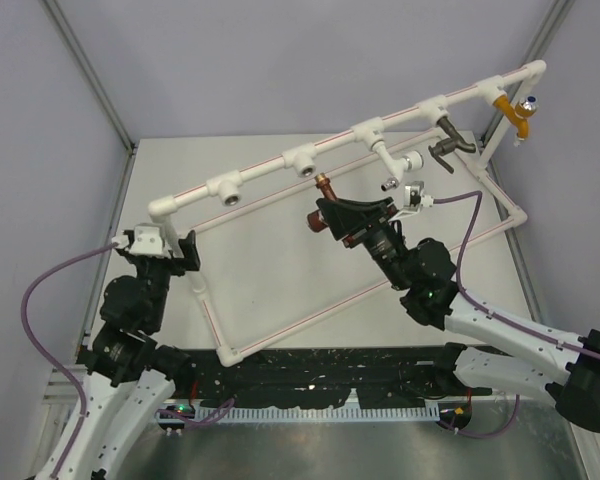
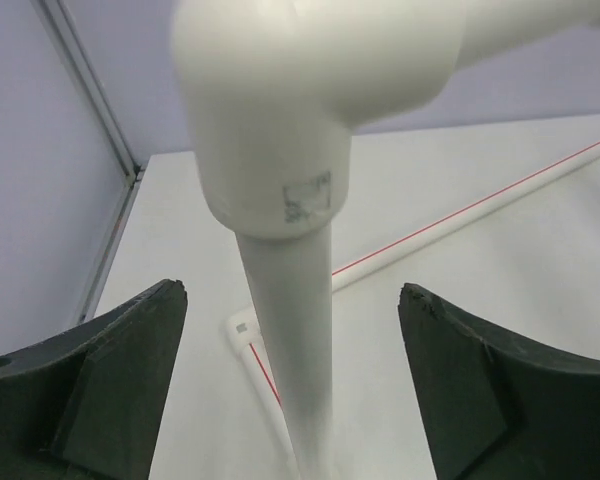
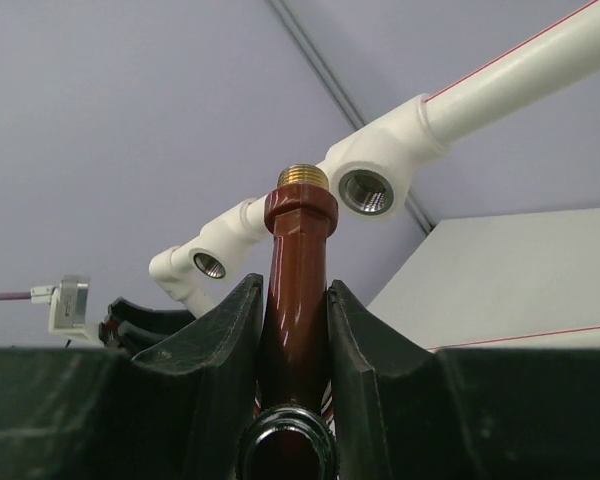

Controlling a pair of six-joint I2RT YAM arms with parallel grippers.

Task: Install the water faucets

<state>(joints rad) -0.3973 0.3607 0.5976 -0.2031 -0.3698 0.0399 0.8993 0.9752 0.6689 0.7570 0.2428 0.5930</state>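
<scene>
Near the socket point(image 3: 366, 192), right end effector point(image 3: 295, 290) squeezes the copper tap point(image 3: 298, 230), threads first, to screw in; left end effector point(image 2: 292, 300) is wide open around pipe point(image 2: 285, 330).

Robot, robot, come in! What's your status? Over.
Left claw open around white plastic upright pipe. Right claw shut on reddish-brown metal tap, brass thread near white tee socket, not in. Nothing between them. Over.

Glossy reddish-brown metal tap point(image 3: 298, 290), brass thread; smooth white plastic pipes point(image 3: 520, 75); matt black pincer fingers point(image 3: 215, 350).
</scene>
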